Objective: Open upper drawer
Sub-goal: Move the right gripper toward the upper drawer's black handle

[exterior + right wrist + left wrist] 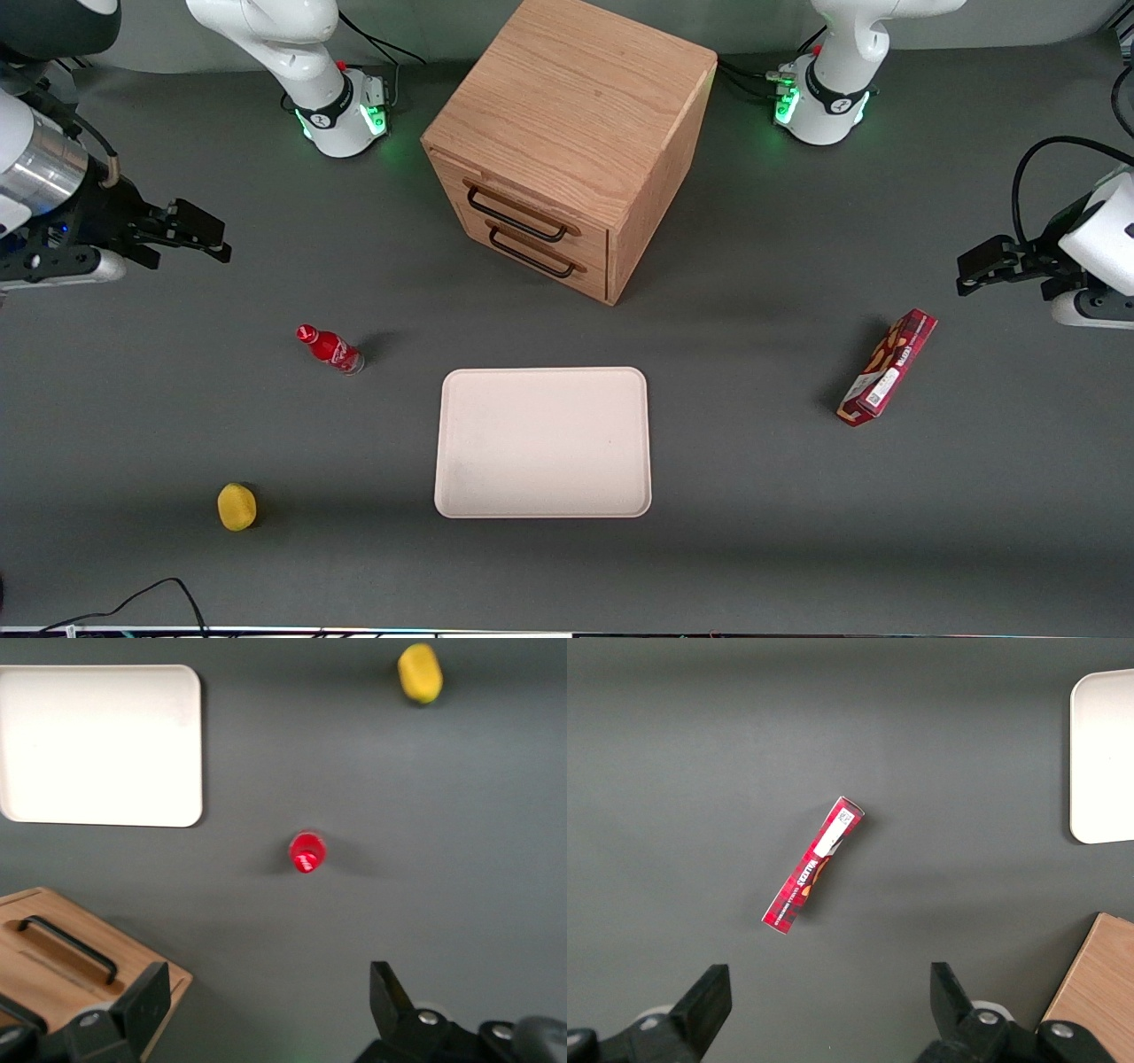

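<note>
Two oak drawers are sitting flush and closed in the wooden cabinet (576, 133), the upper drawer (523, 211) directly above its twin, the bottom drawer (532, 252), each showing a thin black bar handle. Toward the working arm's end of the table, the right gripper (199, 232) is hovering well apart from the cabinet with its fingers spread and holding nothing. From the cream tray (543, 441), a red bottle (330, 349) is standing at ten o'clock, the cabinet at twelve.

A robot lab: two white arms bolted to a grey tabletop (753, 372), green lights glowing at their bases, loose cables, and test props like a tray (542, 441) laid out.
</note>
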Robot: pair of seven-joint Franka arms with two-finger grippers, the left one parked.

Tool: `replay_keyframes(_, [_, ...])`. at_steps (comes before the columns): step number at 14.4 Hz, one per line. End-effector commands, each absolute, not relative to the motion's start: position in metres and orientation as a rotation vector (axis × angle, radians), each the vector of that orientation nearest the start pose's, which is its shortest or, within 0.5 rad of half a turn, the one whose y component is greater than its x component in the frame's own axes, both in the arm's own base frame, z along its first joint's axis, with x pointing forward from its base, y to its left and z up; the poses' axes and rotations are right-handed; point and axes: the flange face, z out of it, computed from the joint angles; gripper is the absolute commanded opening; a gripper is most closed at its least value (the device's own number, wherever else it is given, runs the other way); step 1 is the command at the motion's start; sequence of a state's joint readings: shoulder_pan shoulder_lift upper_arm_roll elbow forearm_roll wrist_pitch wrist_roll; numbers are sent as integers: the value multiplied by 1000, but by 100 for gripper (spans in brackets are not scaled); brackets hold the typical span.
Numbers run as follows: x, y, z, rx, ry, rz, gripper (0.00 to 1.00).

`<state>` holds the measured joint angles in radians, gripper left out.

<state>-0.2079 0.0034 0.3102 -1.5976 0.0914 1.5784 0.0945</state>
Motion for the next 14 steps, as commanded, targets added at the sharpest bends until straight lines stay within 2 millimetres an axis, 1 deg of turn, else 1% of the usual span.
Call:
replay_keyframes(1, [559,76,603,-3009,-13,50,100])
replay_keyframes(2, [558,89,602,-3006,-45,37,100])
replay_keyframes(3, [554,114,602,-3002,-106,30,100])
replay_keyframes(4, [552,129,602,-2998,-145,12,100])
replay_keyframes(5, [549,152,603,-2991,-206,3,100])
replay_keyframes(7, [544,191,593,-2963,-321,30,100])
replay_keyframes(9, [541,224,580,-2930,-413,66,100])
replay_keyframes(10, [538,239,578,-2901,-444,63,100])
replay_keyframes(11, [534,253,576,-2871,-470,61,100])
replay_keyframes(13, [535,272,559,-2811,-501,122,100])
replay_keyframes(14, [536,277,552,-2784,-525,143,100])
